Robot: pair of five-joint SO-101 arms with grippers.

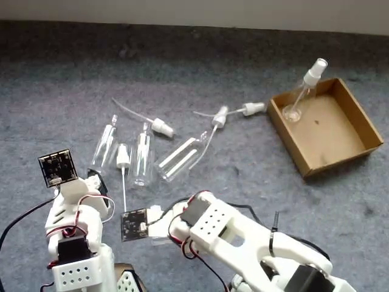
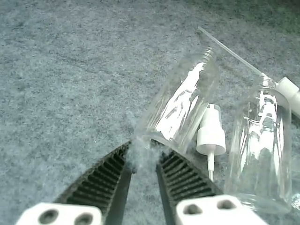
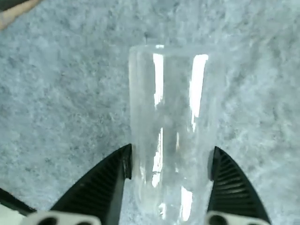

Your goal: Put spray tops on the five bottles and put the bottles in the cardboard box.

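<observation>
high view puts the deciding relation low on the table (image 1: 255, 176). the right claw (image 3: 169, 152) is clamped across the body of a clear held bottle (image 3: 171, 93). the bottle's long axis runs straight out from that claw, and i cannot tell which end points away.

the nearest spray top (image 1: 123, 157) lies at about 11 o'clock from the right claw, its dip tube trailing toward 6 o'clock. it sits closer to the left claw (image 1: 97, 180), at roughly 2 o'clock from it.

the left claw's jaws stand slightly apart on nothing, tips just at the base of the leftmost bottle (image 1: 104, 146). that bottle lies with its neck toward 12 o'clock, end-on to the claw.

as i judge it, the left arm is better placed to fetch that top. it would have to work in the tight lane between the leftmost bottle and the middle bottle (image 1: 143, 157). a third bottle (image 1: 179, 159) lies slanted toward 2 o'clock, and the other spray tops (image 1: 161, 126) lie beyond, toward 12 and 1 o'clock.

the cardboard box (image 1: 340, 128) sits at 2 o'clock from the right claw, well apart, with open room between. a capped bottle (image 1: 304, 91) leans in its 10 o'clock corner, leaving most of the box floor free.
</observation>
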